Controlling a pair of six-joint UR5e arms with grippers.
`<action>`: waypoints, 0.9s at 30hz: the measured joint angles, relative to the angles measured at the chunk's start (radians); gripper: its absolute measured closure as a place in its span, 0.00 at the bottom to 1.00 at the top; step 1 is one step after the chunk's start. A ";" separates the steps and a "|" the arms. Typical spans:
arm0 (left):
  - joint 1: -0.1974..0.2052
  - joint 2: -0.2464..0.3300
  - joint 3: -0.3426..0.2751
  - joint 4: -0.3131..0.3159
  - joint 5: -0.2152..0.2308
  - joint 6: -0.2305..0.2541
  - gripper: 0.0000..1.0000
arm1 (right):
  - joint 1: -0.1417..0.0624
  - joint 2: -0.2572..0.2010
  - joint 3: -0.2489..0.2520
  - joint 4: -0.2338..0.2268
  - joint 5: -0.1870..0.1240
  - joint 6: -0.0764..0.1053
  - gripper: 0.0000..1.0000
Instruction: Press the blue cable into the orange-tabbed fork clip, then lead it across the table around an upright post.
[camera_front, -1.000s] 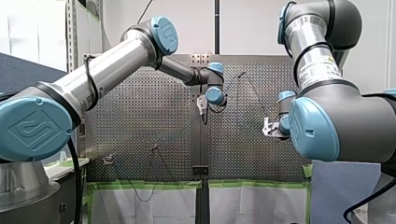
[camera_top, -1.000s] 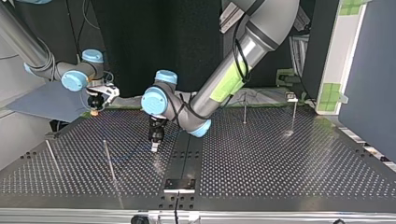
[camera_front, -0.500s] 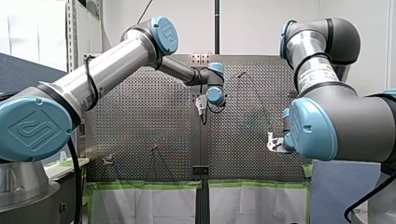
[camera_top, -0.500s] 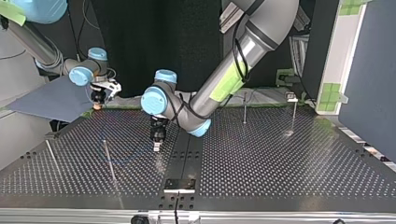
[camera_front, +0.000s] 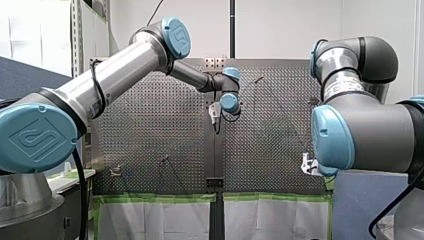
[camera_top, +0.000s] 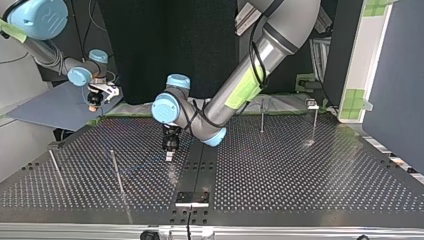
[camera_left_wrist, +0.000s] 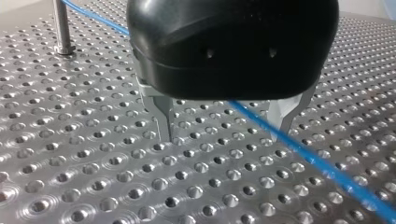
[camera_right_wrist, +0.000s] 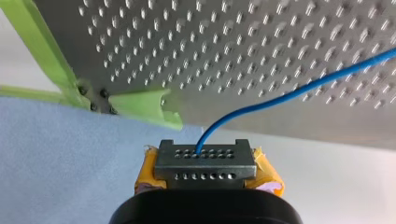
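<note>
My left gripper (camera_top: 169, 159) stands over the middle of the perforated metal table (camera_top: 300, 180), fingers (camera_left_wrist: 163, 116) spread and tips down at the plate. The thin blue cable (camera_left_wrist: 327, 170) runs above the table and crosses between those fingers, nearer one of them. Beyond the gripper an upright metal post (camera_left_wrist: 60, 25) stands with the cable passing just beside it. My right gripper (camera_top: 94, 102) hangs off the table, past its far corner at the top view's left, beside a flat blue-grey sheet (camera_right_wrist: 70, 154). It is clamped on the cable, which leads ahead from it over the table's green-taped edge (camera_right_wrist: 140, 107).
</note>
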 joint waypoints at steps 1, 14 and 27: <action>0.000 0.000 -0.002 0.000 0.000 0.000 0.00 | -0.006 0.010 -0.003 -0.010 0.000 0.009 1.00; 0.002 0.001 -0.039 0.021 0.000 0.003 0.00 | -0.012 0.122 -0.021 -0.113 -0.007 0.047 1.00; -0.007 0.000 -0.046 0.016 -0.041 -0.029 0.00 | -0.008 0.227 -0.023 -0.118 -0.008 0.045 1.00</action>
